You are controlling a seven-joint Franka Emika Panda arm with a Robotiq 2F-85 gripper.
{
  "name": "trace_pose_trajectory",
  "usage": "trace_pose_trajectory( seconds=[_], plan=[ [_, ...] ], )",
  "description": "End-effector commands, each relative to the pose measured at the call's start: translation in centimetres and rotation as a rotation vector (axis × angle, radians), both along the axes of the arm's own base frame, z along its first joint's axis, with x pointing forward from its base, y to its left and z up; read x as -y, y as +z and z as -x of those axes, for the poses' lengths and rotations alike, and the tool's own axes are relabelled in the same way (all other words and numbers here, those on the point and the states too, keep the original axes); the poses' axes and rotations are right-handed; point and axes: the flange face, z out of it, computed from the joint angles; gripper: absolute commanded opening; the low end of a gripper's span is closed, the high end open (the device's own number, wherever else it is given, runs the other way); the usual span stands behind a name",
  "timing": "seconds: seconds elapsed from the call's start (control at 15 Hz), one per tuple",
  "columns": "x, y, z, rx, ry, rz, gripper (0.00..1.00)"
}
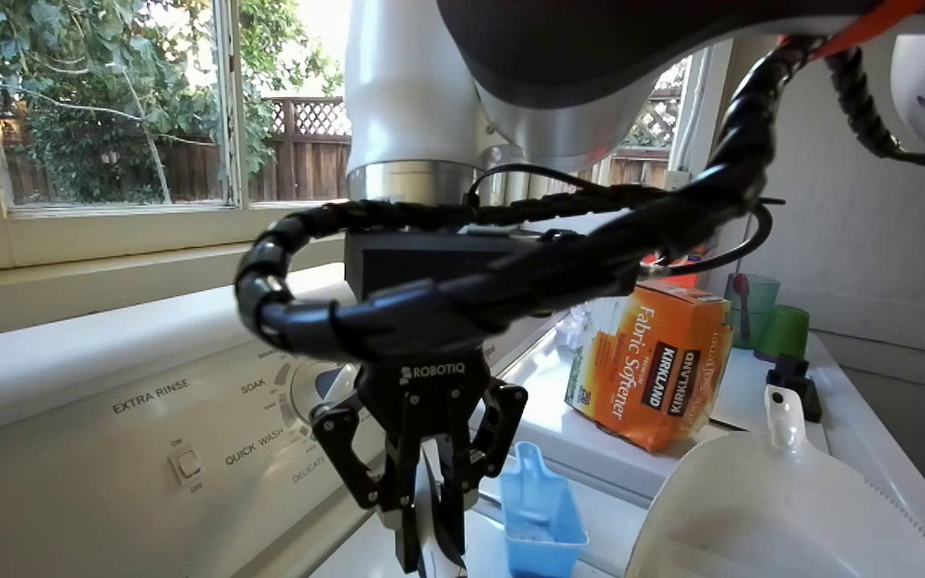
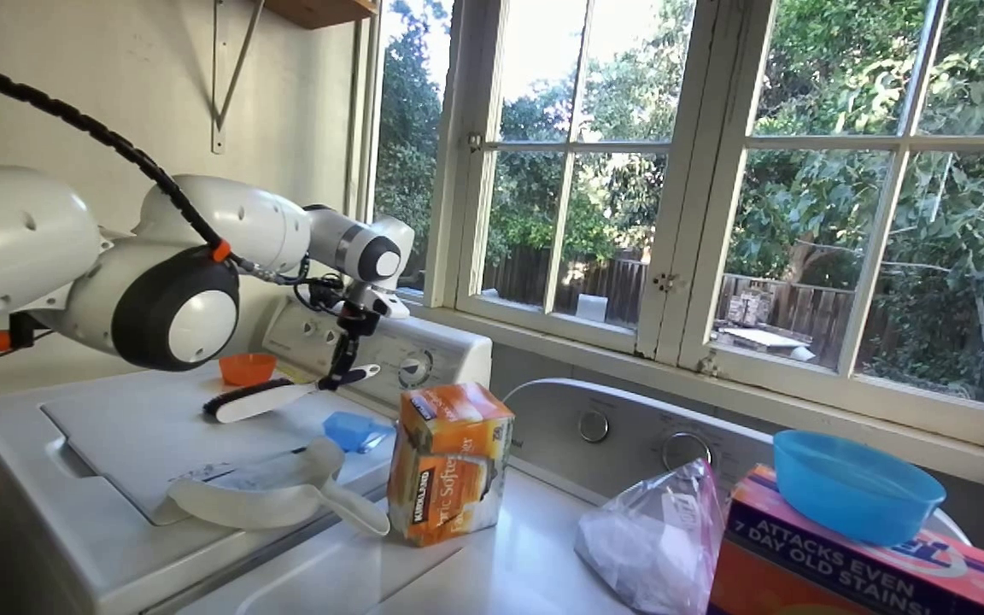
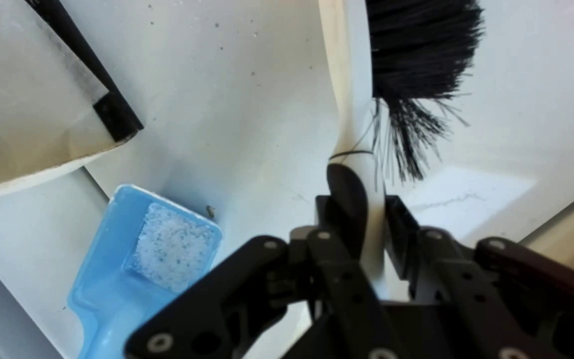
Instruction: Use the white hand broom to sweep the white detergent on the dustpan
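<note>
"So, which step was in hand?"

"Setting the broom down, I judged, and letting it go. The hand [image 3: 359, 212] was pinching the white hand broom [image 3: 357, 109] by its handle [image 3: 366, 169], out over the washer lid [image 2: 133, 427] near an orange bowl [image 2: 247, 371]."

"And the dustpan [image 2: 244, 506]?"

"It lay on the same lid, near the fabric softener box [image 2: 453, 465]."

"What did the next move call for?"

"The bristles [image 3: 421, 55] pointed away from the pan, and probably the fingers had only to open and leave the broom on the lid, then rise away empty, keeping clear of the blue scoop [image 3: 107, 259]."

"Where was the stuff to be swept?"

"That was the hard part. White powder [image 3: 175, 249], likely detergent, sat in the scoop; on the lid I made out only scattered specks [image 3: 221, 48], mostly dark. White on white hardly showed, and whether any lay in the pan I couldn't tell."

"Was anything cut off?"

"The broom's head ran past the top of the wrist view, and in an exterior view only a strip of the broom [image 1: 428, 514] showed. Whether the bristles touched the lid couldn't be made out."
</note>
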Motion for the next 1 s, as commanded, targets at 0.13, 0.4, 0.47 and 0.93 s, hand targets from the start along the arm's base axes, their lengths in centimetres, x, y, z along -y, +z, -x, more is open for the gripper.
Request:
trace_pose_trajectory(
  seconds=[0.13,0.4,0.47,0.93],
  plan=[
    [-0.9,1.8,0.6,0.067,0.111,-0.005,0.69],
    [-1.0,6.8,1.6,0.137,0.182,0.031,0.98],
    [-0.9,8.0,2.0,0.139,0.201,0.045,1.0],
    [0.5,14.9,3.4,0.192,0.404,0.086,1.0]
  ],
)
